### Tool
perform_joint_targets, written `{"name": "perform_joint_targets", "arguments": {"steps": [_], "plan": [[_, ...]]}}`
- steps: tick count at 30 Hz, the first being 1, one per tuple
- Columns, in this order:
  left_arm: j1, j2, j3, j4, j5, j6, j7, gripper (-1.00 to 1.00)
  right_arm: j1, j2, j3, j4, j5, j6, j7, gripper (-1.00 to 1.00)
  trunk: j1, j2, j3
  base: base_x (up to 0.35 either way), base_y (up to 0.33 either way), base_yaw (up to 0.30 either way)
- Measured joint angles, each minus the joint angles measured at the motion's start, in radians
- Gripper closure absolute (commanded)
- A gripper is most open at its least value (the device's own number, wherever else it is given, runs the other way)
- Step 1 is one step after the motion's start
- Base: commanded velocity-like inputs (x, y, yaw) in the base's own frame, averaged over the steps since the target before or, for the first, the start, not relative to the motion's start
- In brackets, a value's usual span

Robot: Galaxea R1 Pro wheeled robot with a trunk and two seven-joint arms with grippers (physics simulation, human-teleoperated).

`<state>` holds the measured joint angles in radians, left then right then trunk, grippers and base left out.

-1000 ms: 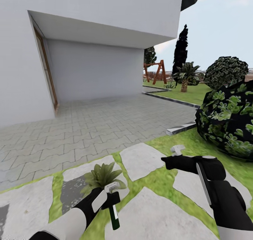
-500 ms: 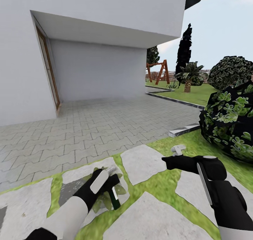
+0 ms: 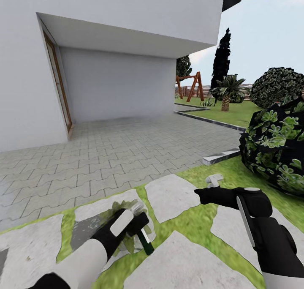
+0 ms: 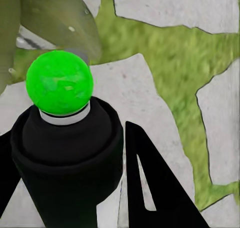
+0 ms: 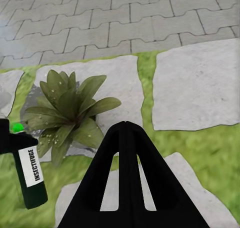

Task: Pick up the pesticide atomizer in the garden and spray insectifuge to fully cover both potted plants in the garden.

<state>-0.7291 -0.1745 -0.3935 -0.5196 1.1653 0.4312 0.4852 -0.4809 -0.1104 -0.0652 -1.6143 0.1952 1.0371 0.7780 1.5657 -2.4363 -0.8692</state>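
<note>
- My left end effector point(image 3: 134, 222) is clamped on the pesticide atomizer point(image 3: 145, 242), bottle tilted, just over the potted plant point(image 5: 67, 110) on a stepping stone point(image 3: 175, 194).
- Whitish insectifuge point(image 5: 47, 134) specks dot its leaves.
- My right end effector point(image 5: 126, 133) hovers nearby, fingers together, holding nothing.

We see our right gripper point(image 5: 131, 138), its black fingers closed together with nothing between them, above a stepping stone point(image 5: 197, 85). A potted plant point(image 5: 70, 110) sits well apart from the gripper, whitish specks point(image 5: 50, 133) dotting its lower leaves. Just beside the plant, the atomizer point(image 5: 29, 175) hangs tilted, label reading INSECTIFUGE. Grey paving point(image 5: 120, 18) lies beyond the plant.
</note>
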Motion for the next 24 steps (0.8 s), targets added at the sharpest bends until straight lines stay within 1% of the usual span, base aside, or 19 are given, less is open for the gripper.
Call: {"name": "perform_joint_targets", "arguments": {"steps": [1,2,3,6,9,12,17,21,24], "plan": [[0.001,0.000,-0.036,0.020,0.001,-0.030,-0.039,1.00,0.000,-0.001,0.000,0.000,0.000,0.000,0.000,1.00,0.000,0.000,0.000,0.000,0.000,0.000],[0.001,0.000,-0.054,0.029,0.002,-0.046,-0.057,1.00,0.000,-0.001,0.000,0.000,0.000,0.000,0.000,1.00,0.000,0.000,0.000,0.000,0.000,0.000],[0.002,0.000,-0.086,0.042,0.003,-0.078,-0.086,1.00,0.000,-0.001,0.000,0.000,0.000,0.000,0.000,1.00,0.000,0.000,0.000,0.000,0.000,0.000],[0.013,0.000,-0.200,0.059,0.006,-0.165,-0.157,1.00,0.001,0.000,0.000,0.000,0.000,0.000,0.000,1.00,0.000,0.000,0.000,0.000,0.000,0.000],[0.033,0.000,-0.258,0.063,0.007,-0.214,-0.207,1.00,0.001,0.002,0.000,0.000,0.000,-0.001,-0.001,1.00,0.000,0.000,0.000,0.000,0.000,0.000],[0.063,0.000,-0.279,0.066,0.007,-0.231,-0.237,1.00,0.001,0.004,0.000,0.000,0.000,-0.001,-0.001,1.00,0.000,0.000,0.000,0.000,0.000,0.000],[0.113,0.000,-0.287,0.070,0.006,-0.238,-0.250,1.00,0.003,0.007,0.000,0.000,0.000,-0.001,-0.001,1.00,0.000,0.000,0.000,0.000,0.000,0.000],[0.127,0.000,-0.289,0.083,0.005,-0.234,-0.251,1.00,0.004,0.009,0.001,0.000,0.000,-0.003,-0.002,1.00,0.000,0.000,0.000,0.000,0.000,0.000],[0.131,0.000,-0.289,0.080,0.006,-0.250,-0.235,1.00,0.004,0.009,0.002,0.000,0.000,-0.003,-0.002,1.00,0.000,0.000,0.000,0.000,0.000,0.000]]}}
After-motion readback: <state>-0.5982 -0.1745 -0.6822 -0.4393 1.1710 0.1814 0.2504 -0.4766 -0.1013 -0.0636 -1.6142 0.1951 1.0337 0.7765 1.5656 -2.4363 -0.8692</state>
